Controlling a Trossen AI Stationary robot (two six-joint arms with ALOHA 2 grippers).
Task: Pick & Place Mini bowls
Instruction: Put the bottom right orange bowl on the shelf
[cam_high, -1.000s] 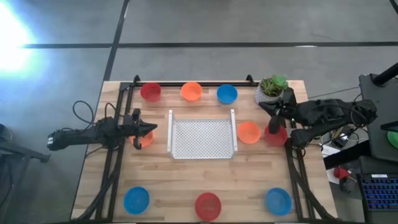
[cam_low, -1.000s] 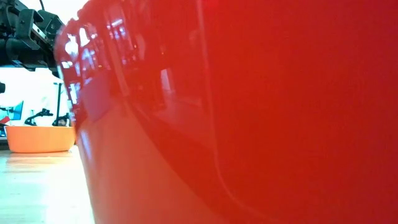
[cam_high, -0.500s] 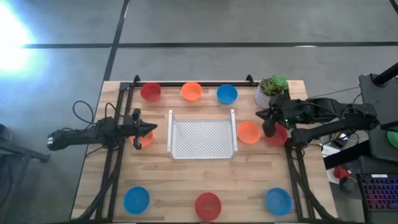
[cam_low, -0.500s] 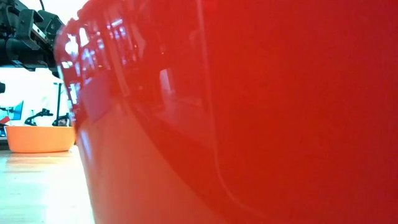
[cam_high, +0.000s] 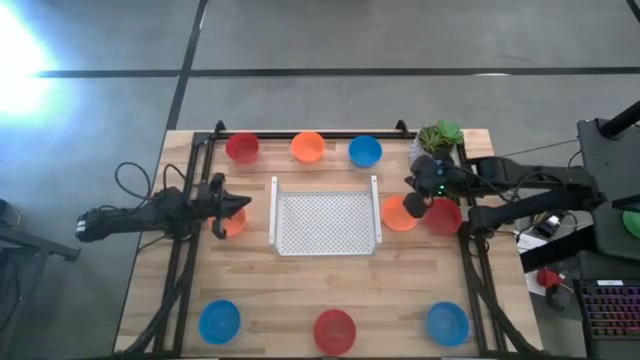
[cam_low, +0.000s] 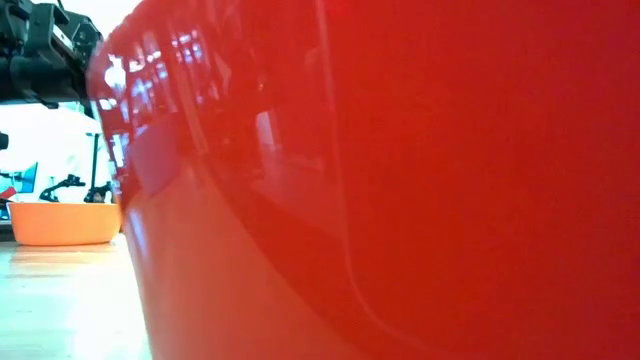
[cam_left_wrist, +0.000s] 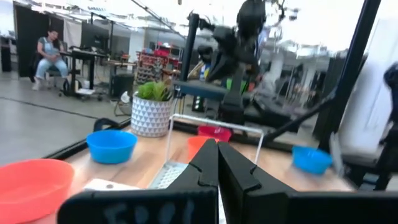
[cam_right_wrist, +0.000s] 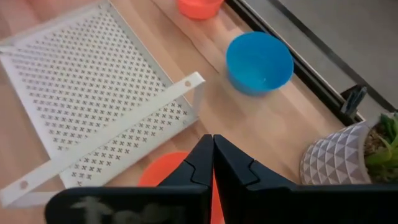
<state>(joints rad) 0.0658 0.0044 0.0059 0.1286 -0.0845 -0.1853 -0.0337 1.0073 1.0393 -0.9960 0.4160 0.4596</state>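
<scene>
Fingers pressed together and empty on the right gripper (cam_high: 411, 204), poised above the orange bowl (cam_high: 399, 213) beside the white tray (cam_high: 326, 223). Left gripper (cam_high: 238, 207) is likewise closed on nothing, over what looks like another orange bowl (cam_high: 233, 224). Tray empty, so nothing is placed; all nine mini bowls (cam_high: 308, 147) sit on the table (cam_high: 330, 285), mouths up, round, no long axis.

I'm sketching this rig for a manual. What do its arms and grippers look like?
Both arms are dark, jointed, with black cables looping alongside. The left gripper and right gripper each end in two black, wedge-shaped fingers tapering to a point, on a flat black bar with faint, unreadable lettering.
</scene>
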